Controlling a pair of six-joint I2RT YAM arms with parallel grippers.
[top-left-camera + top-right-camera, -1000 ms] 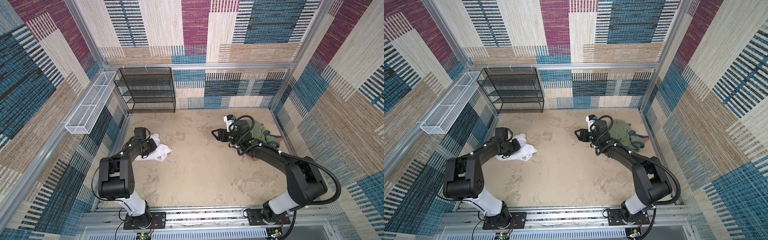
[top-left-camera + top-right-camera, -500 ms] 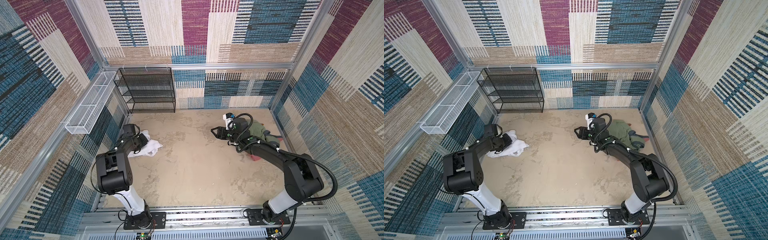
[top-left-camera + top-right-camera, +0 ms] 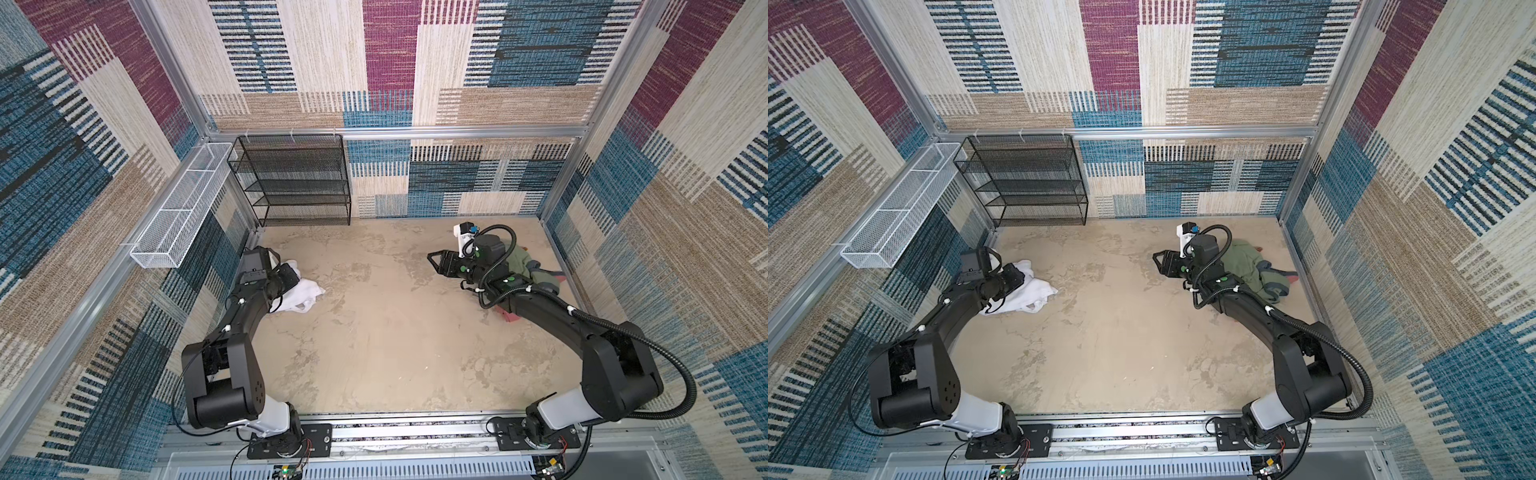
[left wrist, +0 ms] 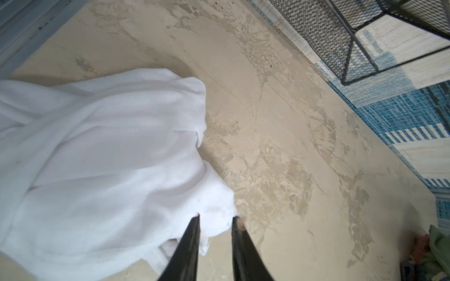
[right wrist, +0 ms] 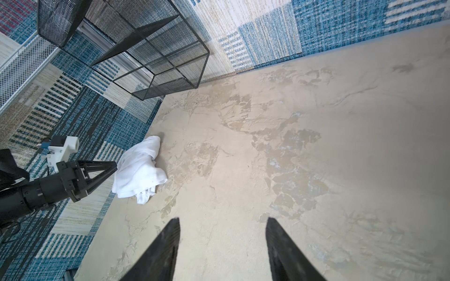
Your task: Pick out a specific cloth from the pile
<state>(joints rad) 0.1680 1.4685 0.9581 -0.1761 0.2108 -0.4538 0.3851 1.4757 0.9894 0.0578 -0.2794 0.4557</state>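
Cloth [image 3: 305, 291] lies slack on the floor [image 3: 395, 332] at the left side, by the wall and well apart from the pile [image 3: 519, 262] on the far right, w/ bare floor between; both top views agree [image 3: 1038, 289]. It's a crumpled white lump. Long axis, as far as the arm lets me see, runs roughly back-to-front w/ a slight slant, and a strap loop at the near end points toward the robot bases. L gripper [image 4: 216, 219] is up over the cloth's edge w/ jaws a little apart. Nothing sits between the tips and the cloth lies on the floor below them, so it reads as let go, not clamped. R gripper [image 5: 222, 231] hangs over bare floor just beside the pile, jaws wide apart, nothing in them. Step, by my read: the work on the cloth isn't done yet and this looks like a regrasp. Next move prob. calls for wider L jaws, then a move back down to the cloth for a new grip. Rack [image 3: 299, 178] at the back plays no part.
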